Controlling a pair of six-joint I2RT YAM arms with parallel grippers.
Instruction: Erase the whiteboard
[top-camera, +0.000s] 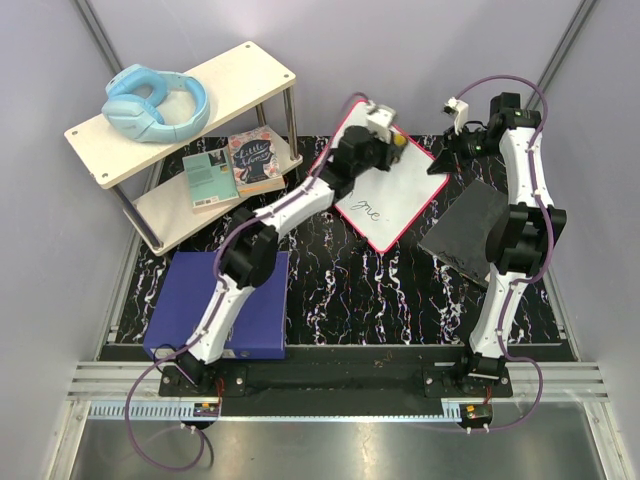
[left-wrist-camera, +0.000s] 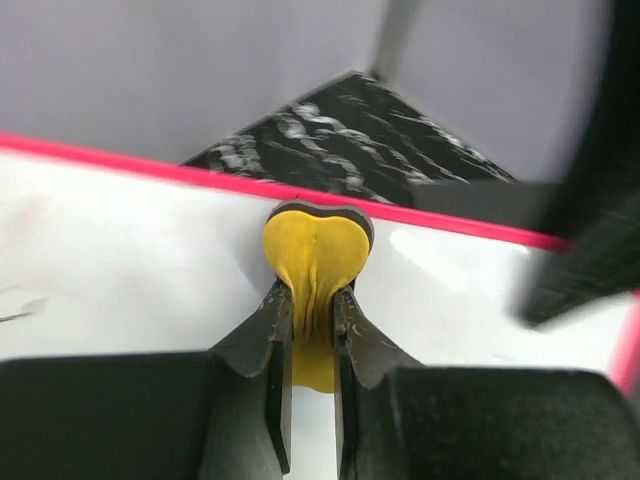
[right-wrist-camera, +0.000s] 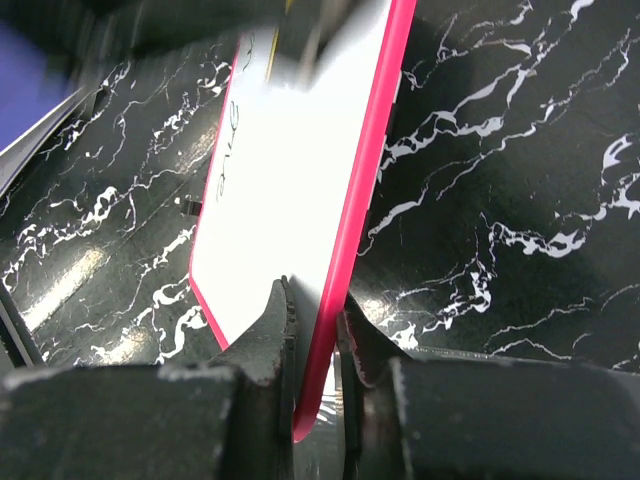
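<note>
The whiteboard (top-camera: 395, 195), white with a red-pink frame, is held up at a tilt, turned like a diamond, over the black marbled table. Dark handwriting (top-camera: 372, 211) sits near its lower left. My left gripper (top-camera: 388, 135) is at the middle of the board's far right edge, shut on a yellow eraser pad (left-wrist-camera: 315, 250) whose dark-backed end presses the white surface (left-wrist-camera: 120, 270) near the pink edge. My right gripper (top-camera: 447, 160) is shut on the whiteboard's right corner; in the right wrist view the pink edge (right-wrist-camera: 345, 270) runs between the fingers of the gripper (right-wrist-camera: 315, 310), and the writing (right-wrist-camera: 228, 165) shows further along the board.
A dark grey cloth (top-camera: 468, 235) lies right of the board, partly under the right arm. A blue-purple binder (top-camera: 225, 310) rests at the front left. A two-tier shelf (top-camera: 260, 70) at the back left carries blue headphones (top-camera: 155, 103) and books (top-camera: 235, 165).
</note>
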